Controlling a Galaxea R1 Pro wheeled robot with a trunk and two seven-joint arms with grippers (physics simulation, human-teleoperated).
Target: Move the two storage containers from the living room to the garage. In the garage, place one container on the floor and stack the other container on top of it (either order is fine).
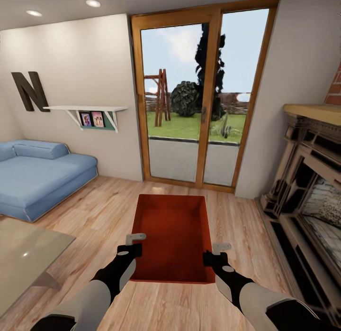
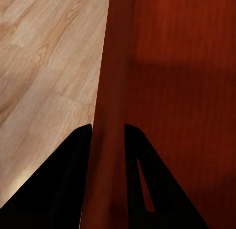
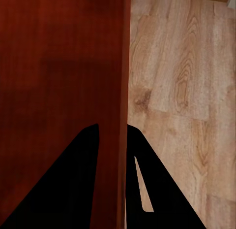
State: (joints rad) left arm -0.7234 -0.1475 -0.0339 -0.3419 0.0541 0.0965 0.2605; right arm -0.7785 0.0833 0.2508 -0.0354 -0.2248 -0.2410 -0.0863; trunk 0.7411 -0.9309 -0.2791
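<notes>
Plank floor (image 1: 99,203) lies beneath; bin (image 1: 173,236) is clamped at opposite walls by left pincer (image 2: 108,135) and right pincer (image 3: 112,133), kept level for carrying.

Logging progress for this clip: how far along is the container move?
Early. One storage container is held over the wood floor in the living room, left gripper and right gripper each with fingers astride a side wall. Nothing is delivered yet: carrying it to the garage, fetching the second and stacking remain.
</notes>
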